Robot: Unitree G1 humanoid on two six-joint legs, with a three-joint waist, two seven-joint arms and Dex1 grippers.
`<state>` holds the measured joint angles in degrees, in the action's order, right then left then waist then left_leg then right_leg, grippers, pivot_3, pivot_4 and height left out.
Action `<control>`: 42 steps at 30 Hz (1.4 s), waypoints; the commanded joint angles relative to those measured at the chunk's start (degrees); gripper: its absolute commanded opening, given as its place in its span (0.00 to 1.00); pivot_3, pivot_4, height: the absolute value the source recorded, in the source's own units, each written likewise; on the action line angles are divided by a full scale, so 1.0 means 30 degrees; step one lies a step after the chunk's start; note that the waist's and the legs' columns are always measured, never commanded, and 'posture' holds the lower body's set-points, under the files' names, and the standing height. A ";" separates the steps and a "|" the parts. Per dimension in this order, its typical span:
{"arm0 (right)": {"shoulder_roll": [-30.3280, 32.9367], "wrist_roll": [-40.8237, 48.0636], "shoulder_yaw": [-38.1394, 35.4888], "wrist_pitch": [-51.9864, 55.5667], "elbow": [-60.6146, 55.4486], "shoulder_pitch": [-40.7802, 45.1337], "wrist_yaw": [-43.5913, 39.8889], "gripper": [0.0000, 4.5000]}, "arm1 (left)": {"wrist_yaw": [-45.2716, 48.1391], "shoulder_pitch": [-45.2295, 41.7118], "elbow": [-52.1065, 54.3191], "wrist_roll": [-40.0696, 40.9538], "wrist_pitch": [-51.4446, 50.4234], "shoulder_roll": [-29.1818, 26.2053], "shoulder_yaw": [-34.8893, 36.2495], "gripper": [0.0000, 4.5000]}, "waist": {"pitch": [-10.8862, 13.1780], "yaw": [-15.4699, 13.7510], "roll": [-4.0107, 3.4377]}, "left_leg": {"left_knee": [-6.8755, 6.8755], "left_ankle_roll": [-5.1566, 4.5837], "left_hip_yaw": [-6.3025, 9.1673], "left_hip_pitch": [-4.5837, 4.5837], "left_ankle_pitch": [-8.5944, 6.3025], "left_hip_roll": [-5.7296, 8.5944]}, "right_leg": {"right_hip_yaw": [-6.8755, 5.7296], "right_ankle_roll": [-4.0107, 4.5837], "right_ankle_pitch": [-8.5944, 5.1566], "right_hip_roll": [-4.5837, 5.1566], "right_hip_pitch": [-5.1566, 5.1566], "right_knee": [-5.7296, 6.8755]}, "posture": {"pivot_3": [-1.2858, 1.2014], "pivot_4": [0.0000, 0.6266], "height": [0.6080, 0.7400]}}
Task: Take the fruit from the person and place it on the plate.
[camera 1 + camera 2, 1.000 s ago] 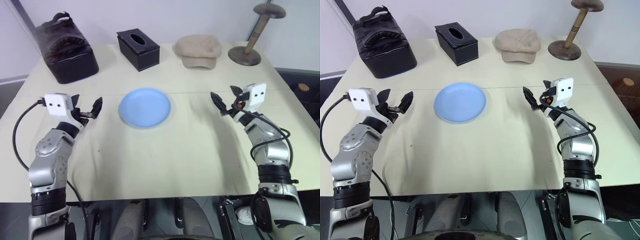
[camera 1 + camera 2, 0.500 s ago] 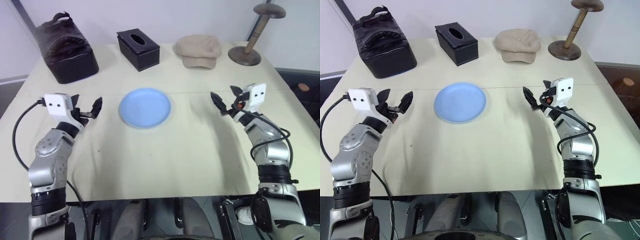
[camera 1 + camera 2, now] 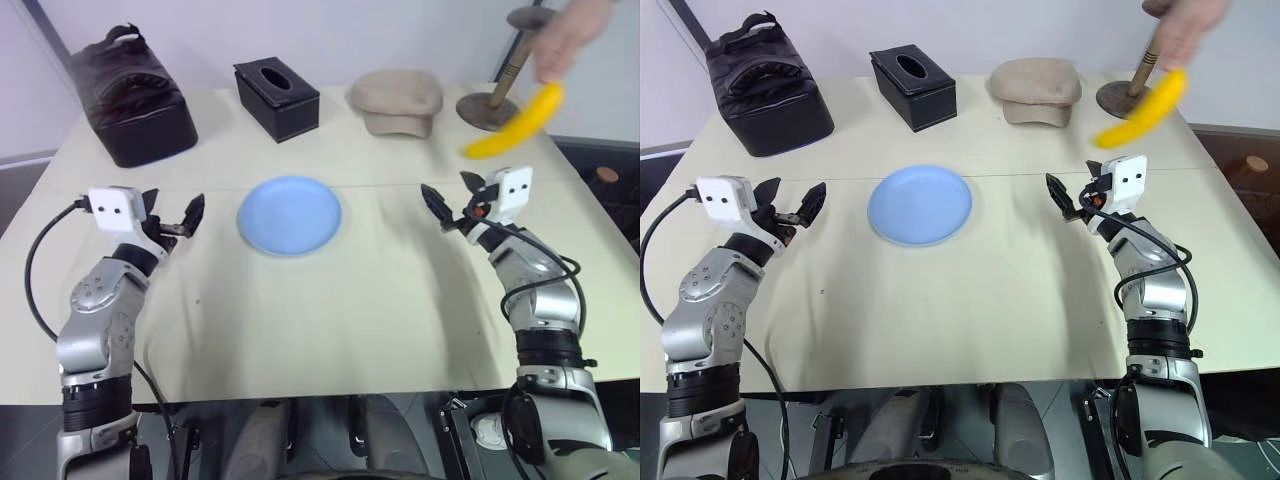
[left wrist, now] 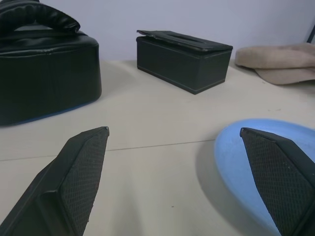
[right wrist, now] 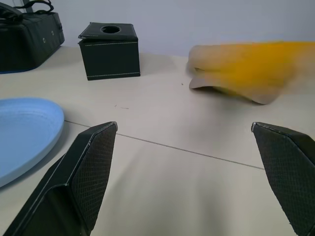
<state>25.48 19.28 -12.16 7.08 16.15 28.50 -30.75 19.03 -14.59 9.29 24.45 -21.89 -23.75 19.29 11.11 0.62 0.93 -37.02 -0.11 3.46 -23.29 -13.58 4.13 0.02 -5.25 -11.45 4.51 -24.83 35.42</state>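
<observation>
Hanging in the air at about one o'clock from the right gripper (image 3: 452, 207), the banana (image 3: 515, 123) is held by a person's hand (image 3: 572, 35) at its upper end; its long axis slants from upper right down to lower left. Both that gripper and the left gripper (image 3: 172, 219) stand wide open and hold nothing. The blue plate (image 3: 291, 215) lies bare between them.

Right wrist view: the banana (image 5: 251, 66) shows as a yellow blur lying crosswise beyond the open fingers (image 5: 86, 172).

Left wrist view: the plate's rim (image 4: 231, 147) sits by one spread finger.
</observation>
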 commanded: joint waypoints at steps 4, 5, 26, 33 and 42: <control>-0.0054 0.0034 -0.0188 -0.0411 -0.0217 0.0492 -0.0041 1.00 | -0.0022 -0.0029 0.0821 0.0176 0.0405 -0.0184 0.0432 0.99 | 0.0000 -0.0001 0.0000 | 0.0001 0.0000 0.0000 0.0000 0.0000 0.0000 | 0.0000 0.0001 0.0000 0.0000 0.0000 0.0000 | 0.52 0.24 1.00; -0.0063 0.0037 -0.0181 -0.0393 -0.0244 0.0477 -0.0035 1.00 | -0.0031 0.0003 0.0862 0.0188 0.0376 -0.0198 0.0454 0.99 | 0.0000 0.0000 0.0000 | 0.0001 0.0000 -0.0001 0.0000 0.0000 0.0000 | 0.0000 0.0000 0.0000 0.0000 0.0000 0.0000 | 0.52 0.24 1.00; 0.0267 0.0115 -0.0132 0.0115 -0.0633 0.0345 -0.0319 1.00 | 1.2336 -0.2607 0.2849 0.7252 -0.3919 -0.8191 -0.0815 0.99 | 0.0010 0.0064 -0.0023 | 0.0010 -0.0003 -0.0005 -0.0006 -0.0001 -0.0010 | -0.0006 0.0071 -0.0044 -0.0013 0.0018 -0.0067 | 0.52 0.24 1.00; 0.1525 0.2387 -0.0806 0.3374 -0.4721 -0.1783 -0.1691 1.00 | 1.2677 -0.3669 0.1985 0.6427 -0.3391 -0.7957 -0.1815 0.99 | 0.0013 0.0009 -0.0027 | 0.0017 -0.0011 0.0001 -0.0014 -0.0003 -0.0011 | -0.0006 0.0063 -0.0043 -0.0004 0.0016 -0.0070 | 0.52 0.24 1.00; 0.0235 0.3814 -0.0970 0.4982 -0.5737 -0.0339 -0.0383 1.00 | 1.2700 -0.3695 0.1647 0.5649 -0.3029 -0.7214 -0.2474 0.99 | 0.0014 0.0043 -0.0028 | 0.0015 -0.0010 -0.0002 -0.0010 -0.0003 -0.0029 | -0.0001 0.0064 -0.0043 -0.0014 0.0011 -0.0067 | 0.52 0.24 1.00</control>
<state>26.45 29.64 -13.80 22.51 -0.12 25.85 -32.59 57.06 -25.13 13.43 41.47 -31.94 -45.43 11.08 11.16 0.75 0.85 -36.97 -0.14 3.46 -23.33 -13.59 4.06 0.02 -5.06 -11.58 4.49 -24.80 35.21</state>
